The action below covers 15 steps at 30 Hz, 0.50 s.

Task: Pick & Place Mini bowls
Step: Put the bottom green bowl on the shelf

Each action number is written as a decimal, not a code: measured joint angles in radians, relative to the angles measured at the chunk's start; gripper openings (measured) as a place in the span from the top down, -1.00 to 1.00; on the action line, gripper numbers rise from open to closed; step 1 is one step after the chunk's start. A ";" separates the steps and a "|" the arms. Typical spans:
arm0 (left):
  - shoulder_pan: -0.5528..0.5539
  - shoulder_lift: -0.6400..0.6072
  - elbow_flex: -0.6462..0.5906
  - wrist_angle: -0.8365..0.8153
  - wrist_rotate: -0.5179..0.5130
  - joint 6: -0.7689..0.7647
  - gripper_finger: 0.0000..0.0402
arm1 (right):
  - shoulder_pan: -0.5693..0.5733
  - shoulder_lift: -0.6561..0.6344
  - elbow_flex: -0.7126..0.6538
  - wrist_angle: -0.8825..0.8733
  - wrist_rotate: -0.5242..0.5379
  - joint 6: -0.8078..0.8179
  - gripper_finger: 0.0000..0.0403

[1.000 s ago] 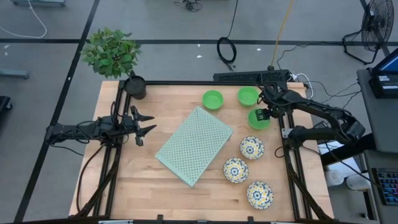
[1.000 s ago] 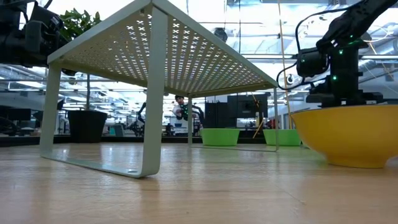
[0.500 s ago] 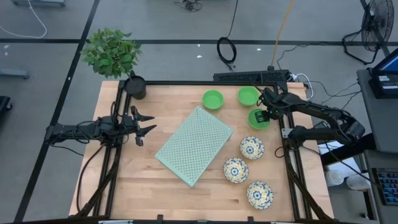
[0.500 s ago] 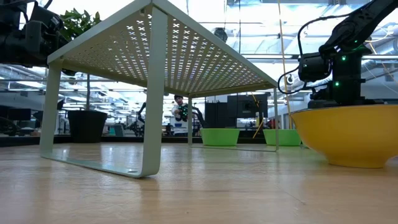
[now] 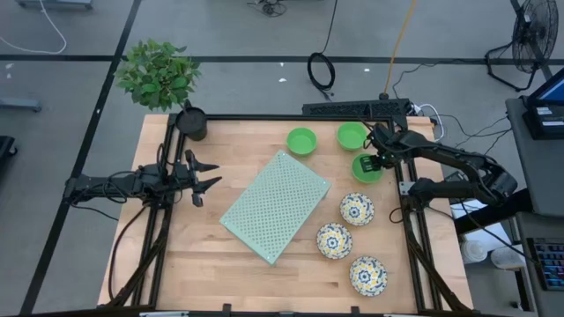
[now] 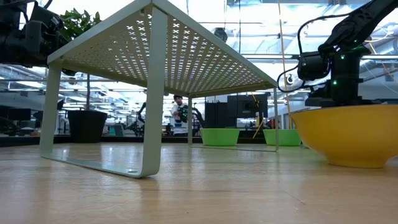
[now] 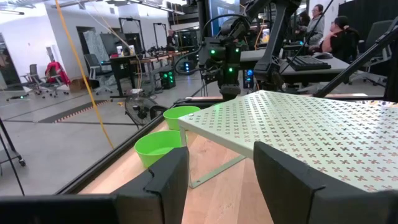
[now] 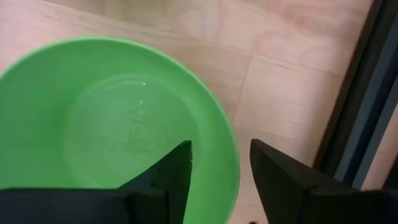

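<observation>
Three plain green mini bowls sit near the table's far right: one [image 5: 301, 140], one [image 5: 352, 136], and a third [image 5: 367, 168] under my right gripper [image 5: 374, 164]. Three floral bowls [image 5: 357, 209], [image 5: 334, 239], [image 5: 367, 275] stand in a row toward the near right. My right gripper [image 8: 221, 163] is open and points down over the third green bowl [image 8: 118, 124]. One finger stands inside its rim [image 8: 232, 155] and one outside, with no touch that I can see. My left gripper [image 5: 210, 173] waits open at the table's left.
The pale green perforated mat [image 5: 275, 206] stands on legs mid-table, between the two arms. A black plant pot [image 5: 191, 123] sits at the far left corner. The table's black frame rail [image 8: 367, 93] runs close beside the right gripper. Bare wood lies at the near left.
My right gripper has come down a little over the third green bowl and then held still. The bowl has not moved.
</observation>
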State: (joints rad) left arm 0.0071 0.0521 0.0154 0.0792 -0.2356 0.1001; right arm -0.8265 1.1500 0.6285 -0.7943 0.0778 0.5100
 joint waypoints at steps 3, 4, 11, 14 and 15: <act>0.000 0.000 0.000 0.000 0.000 0.000 0.09 | 0.000 0.000 0.000 0.000 0.000 -0.003 0.28; 0.000 0.000 0.000 0.000 0.000 0.000 0.09 | 0.000 0.000 0.000 0.000 0.000 -0.005 0.29; 0.000 0.000 0.000 0.000 0.000 0.000 0.09 | -0.011 0.000 0.003 -0.013 -0.003 -0.025 0.35; 0.000 0.000 0.000 0.000 0.000 0.000 0.09 | -0.025 0.000 0.019 -0.047 -0.003 -0.025 0.36; 0.000 0.000 0.000 0.000 0.000 0.000 0.09 | -0.030 0.000 0.025 -0.059 -0.003 -0.025 0.36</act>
State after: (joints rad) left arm 0.0071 0.0521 0.0154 0.0788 -0.2356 0.1001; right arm -0.8563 1.1500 0.6534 -0.8531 0.0750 0.4846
